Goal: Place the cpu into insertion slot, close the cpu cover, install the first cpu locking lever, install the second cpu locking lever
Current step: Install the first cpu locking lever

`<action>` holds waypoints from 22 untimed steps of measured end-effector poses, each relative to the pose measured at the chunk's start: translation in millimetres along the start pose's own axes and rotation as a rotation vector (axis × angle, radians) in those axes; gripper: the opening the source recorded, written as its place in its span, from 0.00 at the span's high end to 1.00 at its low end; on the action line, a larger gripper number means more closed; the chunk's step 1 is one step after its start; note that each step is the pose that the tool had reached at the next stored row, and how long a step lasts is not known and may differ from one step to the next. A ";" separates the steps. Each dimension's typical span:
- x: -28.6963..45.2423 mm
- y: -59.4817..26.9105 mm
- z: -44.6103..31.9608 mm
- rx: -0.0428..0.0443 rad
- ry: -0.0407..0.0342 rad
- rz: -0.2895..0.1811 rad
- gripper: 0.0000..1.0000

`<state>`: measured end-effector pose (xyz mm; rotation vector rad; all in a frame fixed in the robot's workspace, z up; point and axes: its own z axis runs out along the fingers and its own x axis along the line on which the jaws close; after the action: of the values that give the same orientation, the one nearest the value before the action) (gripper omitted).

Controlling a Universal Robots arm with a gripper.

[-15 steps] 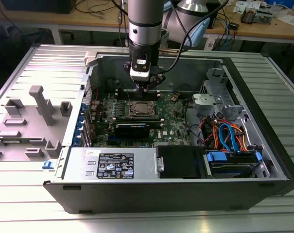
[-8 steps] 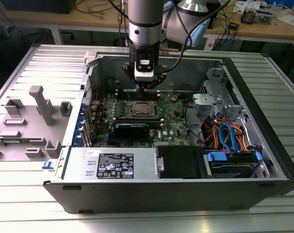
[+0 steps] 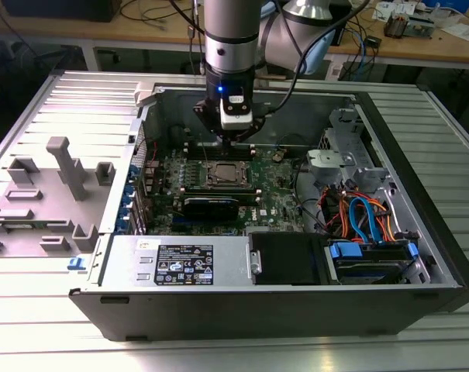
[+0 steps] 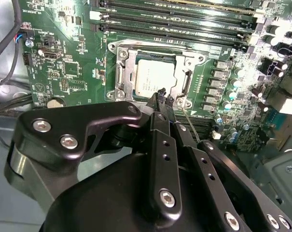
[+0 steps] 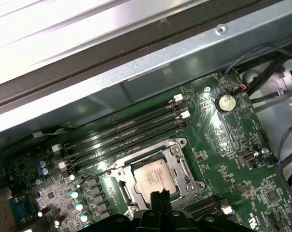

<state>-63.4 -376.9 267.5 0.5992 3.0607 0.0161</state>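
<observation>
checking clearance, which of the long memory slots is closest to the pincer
The memory slot right beside the cpu cover. The pincer hangs over that cover, and the other slots lie beyond this one.

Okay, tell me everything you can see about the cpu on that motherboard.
The cpu is a small, flat square chip with a dull silver-grey metal top that carries faint print. It lies level on the green motherboard, near the long black memory slots. The silver cpu cover frames it on all sides, and the chip's top shows through the cover's square cut-out. The gripper hangs above the chip. It does not touch the chip.
</observation>
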 end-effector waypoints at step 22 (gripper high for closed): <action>-0.1 -0.3 0.0 -0.0011 0.0008 -0.054 0.89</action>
<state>-63.4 -377.2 267.5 0.5164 3.0761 0.0170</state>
